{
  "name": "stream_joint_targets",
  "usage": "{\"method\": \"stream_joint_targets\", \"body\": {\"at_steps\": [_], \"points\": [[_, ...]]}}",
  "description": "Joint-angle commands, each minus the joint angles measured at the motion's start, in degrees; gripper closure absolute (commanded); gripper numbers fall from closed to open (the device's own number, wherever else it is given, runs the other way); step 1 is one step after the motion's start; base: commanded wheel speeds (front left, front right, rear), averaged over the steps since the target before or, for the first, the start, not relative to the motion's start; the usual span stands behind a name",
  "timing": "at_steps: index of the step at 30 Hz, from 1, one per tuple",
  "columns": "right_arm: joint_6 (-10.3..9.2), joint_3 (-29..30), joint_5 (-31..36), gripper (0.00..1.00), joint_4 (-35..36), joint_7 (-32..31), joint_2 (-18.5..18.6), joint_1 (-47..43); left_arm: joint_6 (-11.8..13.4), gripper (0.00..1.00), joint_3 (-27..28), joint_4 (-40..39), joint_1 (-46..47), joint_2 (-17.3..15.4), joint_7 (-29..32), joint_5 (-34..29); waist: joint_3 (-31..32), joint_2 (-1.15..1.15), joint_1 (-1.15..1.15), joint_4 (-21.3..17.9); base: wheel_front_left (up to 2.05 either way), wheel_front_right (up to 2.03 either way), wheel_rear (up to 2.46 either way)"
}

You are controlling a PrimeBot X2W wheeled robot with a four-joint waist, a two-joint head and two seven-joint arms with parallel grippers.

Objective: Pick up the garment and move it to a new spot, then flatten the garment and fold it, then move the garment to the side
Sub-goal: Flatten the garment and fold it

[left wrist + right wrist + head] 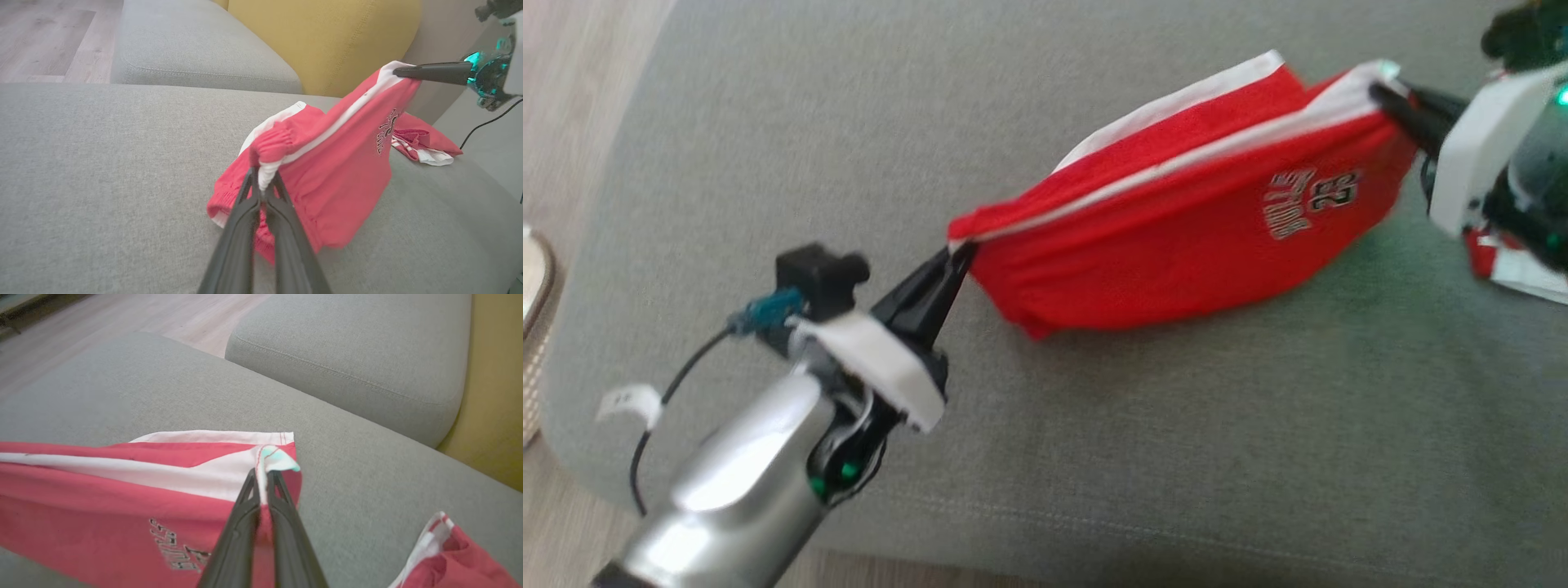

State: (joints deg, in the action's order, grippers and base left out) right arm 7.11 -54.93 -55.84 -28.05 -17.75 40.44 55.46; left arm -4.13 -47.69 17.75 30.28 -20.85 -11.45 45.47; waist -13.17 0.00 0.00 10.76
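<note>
The garment (1176, 245) is a pair of red shorts with white side stripes and a printed number; it hangs stretched between my two grippers just above the grey sofa seat (1094, 457). My left gripper (956, 255) is shut on the gathered waistband corner, seen close in the left wrist view (263, 179). My right gripper (1384, 94) is shut on the white hem corner at the opposite end, seen close in the right wrist view (263, 477). In the left wrist view the right gripper (398, 72) holds its end higher. The garment's lower edge sags onto the cushion.
A second red-and-white garment (421, 143) lies crumpled on the seat near my right arm (445, 555). A yellow cushion (327, 36) and another grey cushion (347, 347) stand behind. A woven basket (535, 327) sits on the floor at the sofa's left edge.
</note>
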Motion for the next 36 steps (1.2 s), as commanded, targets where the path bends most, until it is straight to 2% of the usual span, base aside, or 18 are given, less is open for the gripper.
{"method": "stream_joint_targets", "body": {"at_steps": [1,5,13,21,26,27,28,29,36], "points": [[0.37,0.5,0.9,1.00,0.1,-0.2,0.7,1.3,-0.4,1.00,2.5,-0.8,3.6,-1.0,-0.7,0.0,-2.3,0.00,0.00,1.7,0.00,0.00,0.00],[0.37,-0.8,4.8,1.00,-5.3,0.6,-2.5,6.3,-1.7,1.00,1.0,4.7,8.6,2.1,-0.7,-0.7,-5.7,0.00,0.00,2.9,0.00,0.00,0.00],[0.37,-2.3,7.4,1.00,-12.1,2.8,-5.7,10.9,-2.7,1.00,-0.1,12.4,13.8,5.6,-1.6,-0.9,-9.7,0.00,0.00,3.8,0.00,0.00,0.00],[0.37,-3.2,7.6,1.00,-17.2,8.3,-7.5,13.7,-3.1,1.00,-1.0,20.1,17.6,9.1,-2.7,-1.1,-12.0,0.00,0.00,5.2,0.00,0.00,0.00],[0.37,-3.6,5.6,1.00,-20.7,10.5,-9.1,13.5,-3.2,1.00,-1.3,23.9,18.6,10.9,-3.3,-1.6,-11.9,0.00,0.00,5.8,0.00,0.00,0.00],[0.37,-3.7,5.5,0.00,-21.6,10.8,-9.2,13.5,-3.3,0.70,-1.2,24.6,18.7,11.3,-3.3,-1.7,-11.9,0.00,0.00,5.9,0.00,0.00,0.00],[0.37,-3.9,5.2,0.00,-22.5,10.7,-9.5,13.4,-3.3,0.33,-1.1,25.3,18.8,11.7,-3.4,-1.8,-11.9,0.00,0.00,5.9,0.00,0.00,0.00],[0.37,-4.1,4.9,0.00,-23.3,10.6,-9.9,13.3,-3.3,0.00,-0.8,26.0,18.8,12.1,-3.4,-1.8,-11.8,0.00,0.00,5.9,0.00,0.00,0.00],[0.37,-4.7,4.2,0.00,-28.5,13.1,-11.2,11.4,-3.2,0.00,3.6,27.6,17.4,13.3,-3.5,-3.0,-9.1,0.00,0.00,4.8,0.00,0.00,0.00]]}}
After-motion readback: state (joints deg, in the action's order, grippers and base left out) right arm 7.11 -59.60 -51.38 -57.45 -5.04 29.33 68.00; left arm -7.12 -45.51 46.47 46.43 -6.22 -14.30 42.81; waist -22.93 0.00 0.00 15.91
